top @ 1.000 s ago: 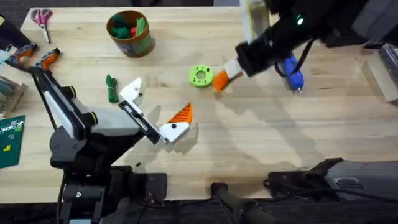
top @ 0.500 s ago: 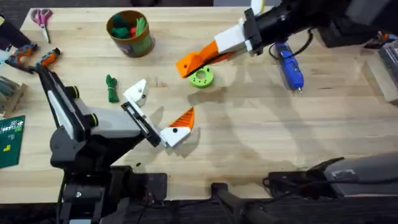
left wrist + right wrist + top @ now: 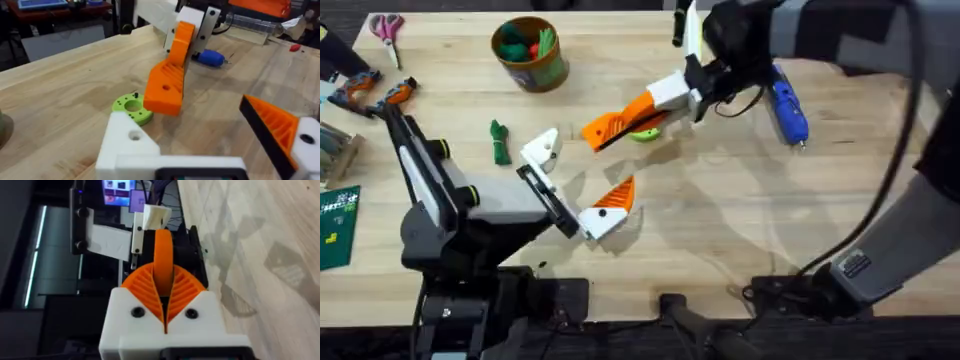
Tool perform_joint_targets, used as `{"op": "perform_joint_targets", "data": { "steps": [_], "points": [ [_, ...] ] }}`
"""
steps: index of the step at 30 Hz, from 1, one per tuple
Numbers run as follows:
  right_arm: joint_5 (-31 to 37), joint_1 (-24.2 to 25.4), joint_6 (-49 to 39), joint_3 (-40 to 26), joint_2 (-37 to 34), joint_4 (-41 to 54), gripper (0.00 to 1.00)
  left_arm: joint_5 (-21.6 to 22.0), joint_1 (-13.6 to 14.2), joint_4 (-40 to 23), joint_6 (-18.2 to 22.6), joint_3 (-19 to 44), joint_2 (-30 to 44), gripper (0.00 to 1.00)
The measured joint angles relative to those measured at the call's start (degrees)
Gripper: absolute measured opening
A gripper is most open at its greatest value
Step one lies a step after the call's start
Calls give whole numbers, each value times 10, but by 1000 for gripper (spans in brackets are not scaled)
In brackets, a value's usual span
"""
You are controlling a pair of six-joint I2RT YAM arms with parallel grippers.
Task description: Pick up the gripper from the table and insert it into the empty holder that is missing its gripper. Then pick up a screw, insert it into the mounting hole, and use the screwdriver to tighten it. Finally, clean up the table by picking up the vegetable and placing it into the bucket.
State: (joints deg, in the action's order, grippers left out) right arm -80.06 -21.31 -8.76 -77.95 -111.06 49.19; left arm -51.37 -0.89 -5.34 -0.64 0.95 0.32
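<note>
Gripper (image 3: pixel 603 128) pinched tight in my right gripper (image 3: pixel 164 311), above table nr green ring (image 3: pixel 645 133). Left gripper (image 3: pixel 570 185) wide open, holder (image 3: pixel 540 150) bare.

Black arms, yellow-green joint rings; white end effector (image 3: pixel 575 182) blocks, orange ribbed wedges (one block bare).

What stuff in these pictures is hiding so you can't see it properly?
- Green ring: in the overhead view it is mostly covered by the orange gripper that the right gripper holds.
- Screwdriver: in the overhead view its far end sits behind the right arm.
- Bucket: in the overhead view the red and green things inside are too small to name.
</note>
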Motion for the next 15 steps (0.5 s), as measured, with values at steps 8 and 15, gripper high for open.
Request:
{"op": "perform_joint_targets", "data": {
  "steps": [8, 15],
  "points": [
    [-33, -54, 25, 0, -11, -39, 12, -16, 0, -2, 2, 0, 0, 976],
    [-36, -68, 82, 0, -11, -73, 11, -18, 0, -2, 2, 0, 0, 976]
  ]
}}
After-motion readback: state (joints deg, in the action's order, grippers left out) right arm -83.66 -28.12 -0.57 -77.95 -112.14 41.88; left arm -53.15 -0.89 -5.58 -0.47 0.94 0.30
